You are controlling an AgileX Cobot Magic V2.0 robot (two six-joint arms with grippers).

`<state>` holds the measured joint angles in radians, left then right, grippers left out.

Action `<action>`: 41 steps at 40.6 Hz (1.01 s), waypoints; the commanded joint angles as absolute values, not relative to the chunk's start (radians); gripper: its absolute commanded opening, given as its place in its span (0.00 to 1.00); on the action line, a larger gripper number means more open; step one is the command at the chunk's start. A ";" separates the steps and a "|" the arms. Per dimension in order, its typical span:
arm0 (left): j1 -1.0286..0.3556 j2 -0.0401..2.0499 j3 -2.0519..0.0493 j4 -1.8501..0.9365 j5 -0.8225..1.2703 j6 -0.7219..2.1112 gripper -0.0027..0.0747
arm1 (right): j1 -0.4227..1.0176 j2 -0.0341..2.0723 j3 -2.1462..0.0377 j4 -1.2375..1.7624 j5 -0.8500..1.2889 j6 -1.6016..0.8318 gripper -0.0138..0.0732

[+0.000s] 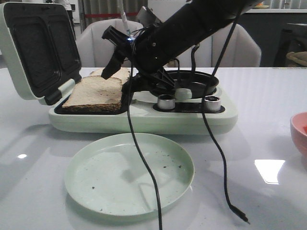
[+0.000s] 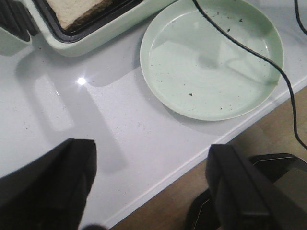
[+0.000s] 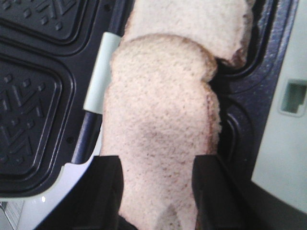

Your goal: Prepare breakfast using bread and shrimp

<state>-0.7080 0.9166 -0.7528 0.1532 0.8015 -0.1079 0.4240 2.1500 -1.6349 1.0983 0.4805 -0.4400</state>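
- The right gripper (image 1: 117,69), upper centre of the front view, hung above the toaster's left tray with its jaws parted, gripping nothing.
- Bread (image 3: 163,124) lay directly below, between the fingers (image 3: 103,191) in the wrist view; a second slice (image 3: 192,24) overlapped beyond it.
- The left gripper (image 2: 151,187) stood wide open and empty over the white table (image 2: 120,129), near the green plate (image 2: 213,57).

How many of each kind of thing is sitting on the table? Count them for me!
Bread slices: 2
Sandwich maker: 1
Green plate: 1
Pink bowl, only its edge showing: 1
Total: 5
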 commanded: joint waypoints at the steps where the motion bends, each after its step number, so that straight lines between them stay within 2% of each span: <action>1: -0.714 0.906 -0.787 0.165 0.743 -0.106 0.72 | 0.418 2.039 -1.674 1.069 0.496 -0.494 0.68; 11: -0.714 0.906 -0.787 0.169 0.743 -0.106 0.72 | 0.418 1.852 -1.674 0.732 0.631 -0.485 0.68; 21: -0.714 0.906 -0.787 0.169 0.743 -0.106 0.72 | 0.417 1.655 -1.650 0.268 0.866 -0.174 0.68; 30: -0.714 0.906 -0.787 0.169 0.743 -0.106 0.72 | 0.418 1.424 -1.421 0.064 0.851 -0.016 0.68; 41: -0.714 0.906 -0.787 0.169 0.743 -0.106 0.72 | 0.418 1.160 -1.064 0.040 0.759 -0.010 0.68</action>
<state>-0.7080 0.9166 -0.7528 0.1569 0.8008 -0.1079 0.4240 1.2520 -1.1141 0.0495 0.8419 -0.0151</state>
